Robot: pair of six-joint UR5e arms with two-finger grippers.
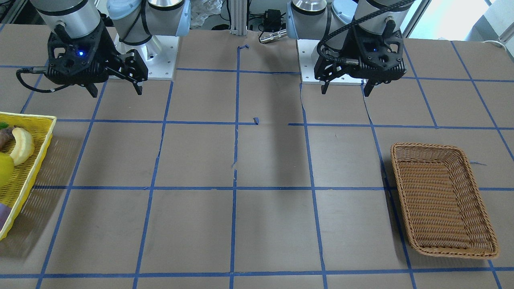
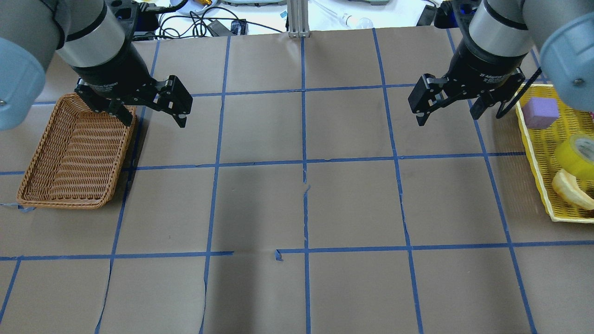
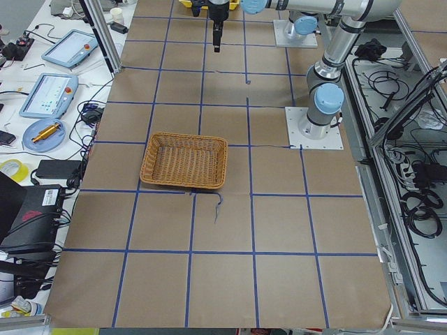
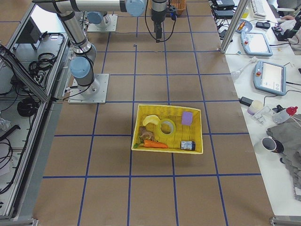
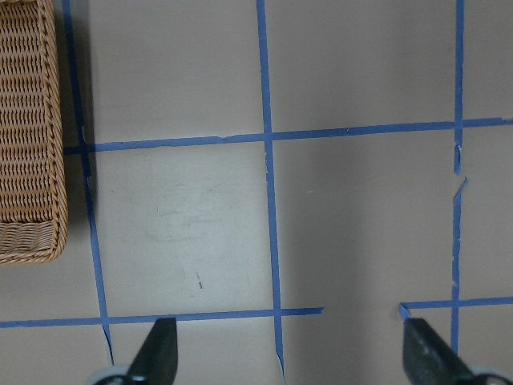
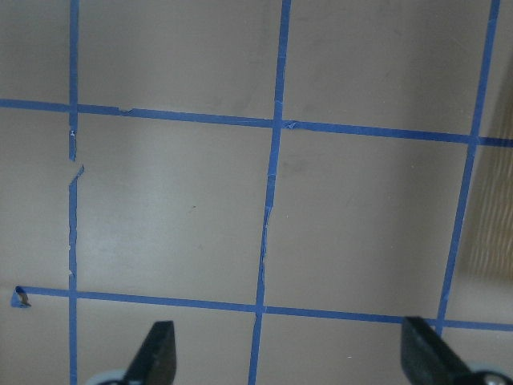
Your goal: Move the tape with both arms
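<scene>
The yellow tape roll [image 2: 577, 155] lies in the yellow basket [image 2: 533, 153] at the table's right end. It also shows in the exterior right view [image 4: 167, 126] and at the edge of the front-facing view [image 1: 4, 168]. My right gripper [image 2: 448, 119] hangs open and empty above the table, left of that basket and apart from the tape; its wrist view [image 6: 290, 357] shows only bare paper and blue grid lines. My left gripper [image 2: 153, 121] hangs open and empty beside the far right corner of the brown wicker basket [image 2: 65, 202], with bare table below it [image 5: 290, 357].
The yellow basket also holds a banana [image 2: 571, 190], a purple block [image 2: 539, 112], a carrot [image 4: 154, 144] and a small dark jar [image 4: 188, 145]. The wicker basket [image 1: 441, 146] holds nothing. Blue tape lines grid the brown paper. Operators' devices sit past the far table edge.
</scene>
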